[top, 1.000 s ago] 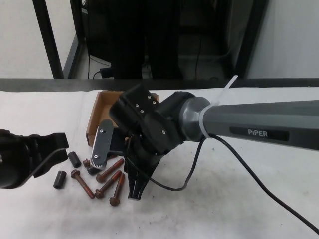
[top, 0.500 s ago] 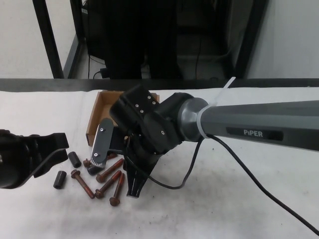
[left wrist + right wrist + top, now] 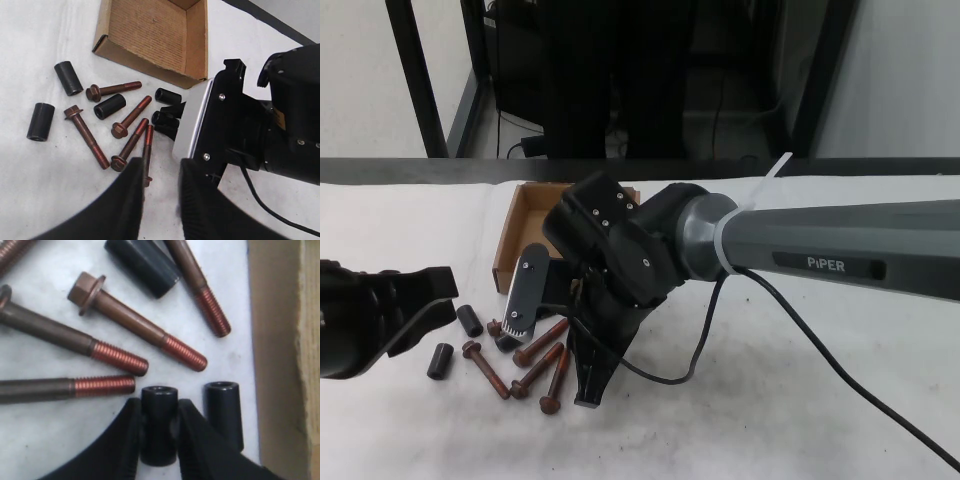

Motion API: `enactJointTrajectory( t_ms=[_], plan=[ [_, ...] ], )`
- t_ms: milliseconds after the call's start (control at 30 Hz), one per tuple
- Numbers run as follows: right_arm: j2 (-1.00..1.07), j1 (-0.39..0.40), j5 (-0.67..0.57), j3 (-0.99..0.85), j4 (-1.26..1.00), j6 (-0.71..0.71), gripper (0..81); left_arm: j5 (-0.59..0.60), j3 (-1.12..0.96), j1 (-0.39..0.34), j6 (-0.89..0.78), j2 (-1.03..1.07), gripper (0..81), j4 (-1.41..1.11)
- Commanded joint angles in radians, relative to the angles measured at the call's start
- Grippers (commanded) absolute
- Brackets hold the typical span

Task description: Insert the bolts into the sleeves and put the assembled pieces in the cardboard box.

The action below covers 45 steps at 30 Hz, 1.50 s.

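My right gripper [image 3: 159, 407] is shut on a black sleeve [image 3: 159, 440] that lies on the white bench beside the cardboard box [image 3: 280, 365]. A second sleeve [image 3: 223, 412] lies right next to it, toward the box. Several rusty bolts [image 3: 135, 320] are spread out just beyond the fingertips. In the high view the right arm's wrist [image 3: 620, 260] hangs over the bolt pile [image 3: 540, 345] in front of the box [image 3: 515, 225]. My left gripper [image 3: 160, 167] hovers open above the bolts [image 3: 132, 115], holding nothing. Its black body [image 3: 380, 320] is at the left edge.
Loose sleeves [image 3: 68, 77] [image 3: 40, 121] lie left of the bolts, and another [image 3: 110, 106] lies among them. The box [image 3: 135, 57] is open-topped with nothing inside. A black cable [image 3: 700, 340] trails from the right wrist over the bench. Bare white surface stretches to the right.
The right arm's wrist has dipped slightly toward the bench over the bolts. The left arm has stayed put.
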Motion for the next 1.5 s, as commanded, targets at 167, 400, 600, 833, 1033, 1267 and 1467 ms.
enactJointTrajectory(
  t_ms=[167,400,600,833,1033,1267,1467],
  plan=[
    [-0.022,0.006,-0.011,-0.035,0.140,0.073,0.0,0.000,-0.010,0.002,0.001,-0.012,24.3,-0.012],
    [-0.165,0.006,-0.023,-0.039,0.266,0.137,0.0,-0.002,-0.010,-0.010,0.001,-0.012,24.3,-0.011],
    [-0.311,0.006,-0.028,0.060,0.331,0.159,0.3,-0.124,-0.010,-0.081,-0.020,-0.012,24.3,-0.011],
    [-0.547,0.006,-0.031,0.286,0.329,0.207,0.3,-0.299,-0.010,-0.201,-0.213,0.013,24.3,-0.011],
    [-0.783,0.006,-0.046,0.444,0.332,0.280,0.3,-0.355,-0.010,-0.233,-0.310,0.127,24.3,-0.011],
    [-1.016,0.006,-0.046,0.543,0.335,0.343,0.3,-0.368,-0.010,-0.230,-0.385,0.285,24.3,-0.068],
    [-1.111,0.006,-0.046,0.556,0.418,0.360,0.3,-0.362,-0.051,-0.230,-0.404,0.409,24.3,-0.140]
  ],
)
